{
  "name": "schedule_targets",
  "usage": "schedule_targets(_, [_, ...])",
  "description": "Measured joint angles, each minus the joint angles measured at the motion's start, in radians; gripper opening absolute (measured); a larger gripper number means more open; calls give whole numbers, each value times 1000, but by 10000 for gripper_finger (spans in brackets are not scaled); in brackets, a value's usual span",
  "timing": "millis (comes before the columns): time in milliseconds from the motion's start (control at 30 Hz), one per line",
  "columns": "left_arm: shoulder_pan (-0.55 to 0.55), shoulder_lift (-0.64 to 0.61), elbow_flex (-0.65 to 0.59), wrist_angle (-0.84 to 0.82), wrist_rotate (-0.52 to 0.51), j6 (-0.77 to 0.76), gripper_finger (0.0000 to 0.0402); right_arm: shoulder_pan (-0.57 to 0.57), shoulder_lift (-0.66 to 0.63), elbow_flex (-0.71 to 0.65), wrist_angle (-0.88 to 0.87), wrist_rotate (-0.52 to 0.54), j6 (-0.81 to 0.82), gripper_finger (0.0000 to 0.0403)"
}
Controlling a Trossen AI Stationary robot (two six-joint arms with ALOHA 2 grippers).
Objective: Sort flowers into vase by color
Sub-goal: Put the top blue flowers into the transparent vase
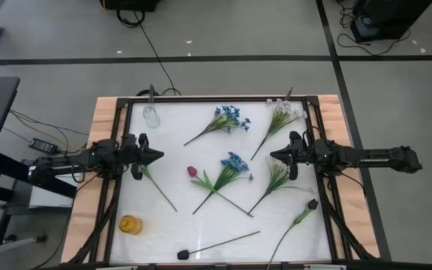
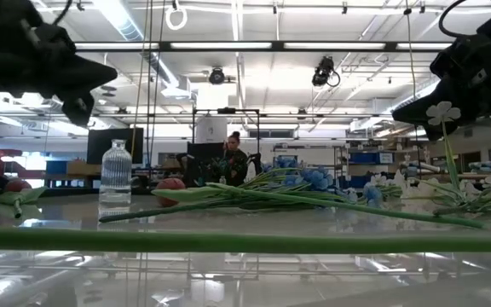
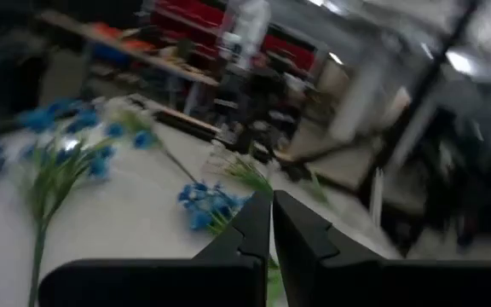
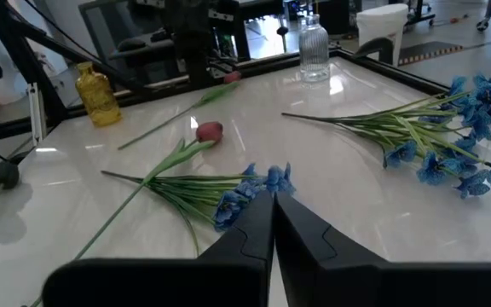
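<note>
A long green stem (image 2: 228, 242) lay nearest the low camera, stretched flat across the white table (image 1: 171, 225) along its front edge, ending in a dark bud (image 1: 183, 254). Behind it the flowers were scattered over the tabletop, none in a vase: one blue bunch (image 1: 229, 118) near the back, a second blue bunch (image 1: 233, 163) at the centre, a pink tulip bud (image 1: 192, 172) just beside that bunch's stems, a white spray (image 1: 285, 112) at the back right corner, another white spray (image 1: 277, 174) right of centre, and a dark-budded stem (image 1: 306, 210) toward the front right. A clear glass bottle (image 1: 151, 115) stood at the back left, and a yellow bottle (image 1: 130, 224) at the front left. The left gripper (image 1: 156, 156) hung above the table's left side, its fingers pressed together with nothing between them. The right gripper (image 1: 274, 155) hovered opposite on the right side, likewise closed and empty, pointing toward the centre.
</note>
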State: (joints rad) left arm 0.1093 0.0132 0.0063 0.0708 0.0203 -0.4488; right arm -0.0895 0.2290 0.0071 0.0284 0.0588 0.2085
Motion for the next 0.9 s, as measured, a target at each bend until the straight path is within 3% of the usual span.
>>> schedule_targets(133, [0,0,0,0,-77,-169,25,0,0,0,54,-2,-32,23])
schedule_targets(267, [0,0,0,-7,-132,-219,25,0,0,0,214,20,152,23])
schedule_targets(467, [0,25,0,13,-188,-315,25,0,20,0,424,258,358,23])
schedule_targets(600, [0,99,3,50,-190,-323,25,0,57,1,435,405,610,23])
schedule_targets(667, [4,160,18,39,-202,-330,25,-1,89,0,434,396,719,23])
schedule_targets(900, [23,451,169,42,-190,-331,25,0,271,32,424,198,950,23])
